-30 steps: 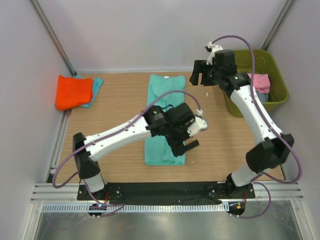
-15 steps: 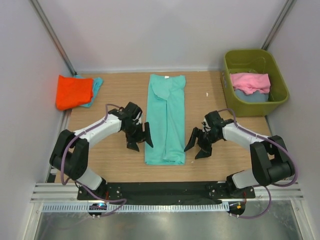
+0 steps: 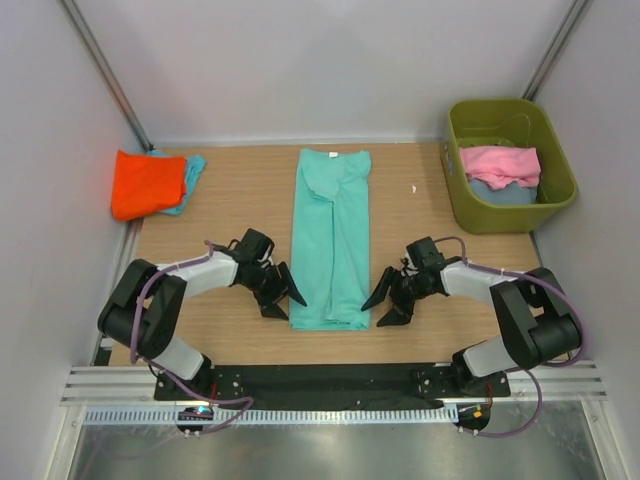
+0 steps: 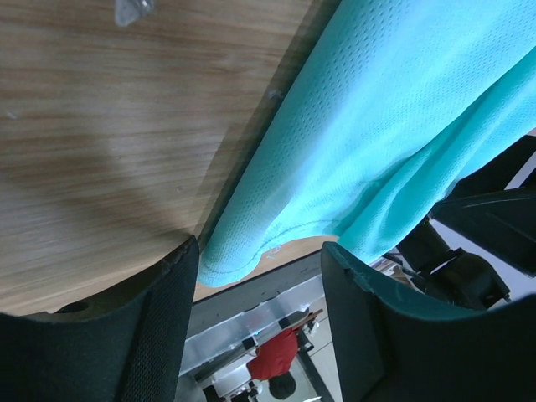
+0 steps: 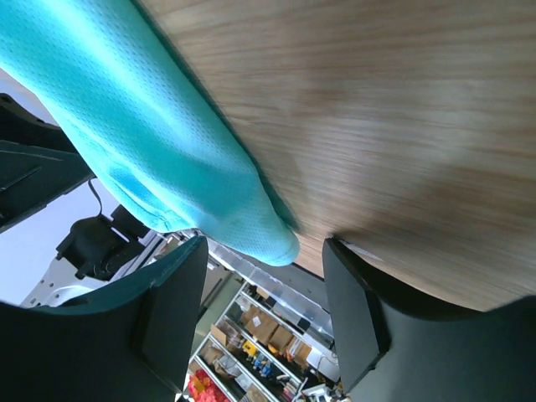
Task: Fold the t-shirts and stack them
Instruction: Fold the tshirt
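Near the front edge of the counter [image 3: 230, 335], the left claw [image 3: 284, 300] and right claw [image 3: 378, 308] stand open, flanking the near corners of the teal t-shirt [image 3: 330, 230], a long strip down mid-counter. Each should pinch every layer, then lift evenly together.

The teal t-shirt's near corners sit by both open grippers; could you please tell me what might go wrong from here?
1. The teal t-shirt is folded in layers; the left gripper or right gripper may pinch only one, opening the fold.
2. Both sit low by the table, so they might shove and bunch the hem.
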Tool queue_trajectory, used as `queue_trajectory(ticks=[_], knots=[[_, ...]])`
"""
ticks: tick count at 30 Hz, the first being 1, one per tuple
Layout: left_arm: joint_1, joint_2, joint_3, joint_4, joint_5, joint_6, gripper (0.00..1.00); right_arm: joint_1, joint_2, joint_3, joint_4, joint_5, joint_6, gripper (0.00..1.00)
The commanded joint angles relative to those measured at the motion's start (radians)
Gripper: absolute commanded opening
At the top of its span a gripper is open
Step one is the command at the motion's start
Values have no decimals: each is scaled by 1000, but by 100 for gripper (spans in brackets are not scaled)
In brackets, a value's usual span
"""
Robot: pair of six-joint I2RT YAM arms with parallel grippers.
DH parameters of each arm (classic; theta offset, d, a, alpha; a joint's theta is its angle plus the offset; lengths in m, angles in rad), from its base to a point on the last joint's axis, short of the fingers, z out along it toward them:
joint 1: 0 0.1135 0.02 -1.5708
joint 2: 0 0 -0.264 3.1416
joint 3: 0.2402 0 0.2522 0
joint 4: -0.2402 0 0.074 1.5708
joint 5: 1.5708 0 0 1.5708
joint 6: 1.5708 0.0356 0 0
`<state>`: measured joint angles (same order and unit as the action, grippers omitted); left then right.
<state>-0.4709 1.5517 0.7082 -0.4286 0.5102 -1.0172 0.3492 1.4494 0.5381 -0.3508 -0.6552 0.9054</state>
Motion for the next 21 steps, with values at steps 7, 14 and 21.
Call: queue_trajectory(ticks=[7,14,21], knots=[[0,1,-27,60,-12,-21,58,51,32,-4,165,5,61,59],[0,-2,-42,34,-15,-17,37,76,28,-23,161,11,44,47],[-8,-1,-53,8,-41,-17,34,109,34,-43,159,6,50,44]])
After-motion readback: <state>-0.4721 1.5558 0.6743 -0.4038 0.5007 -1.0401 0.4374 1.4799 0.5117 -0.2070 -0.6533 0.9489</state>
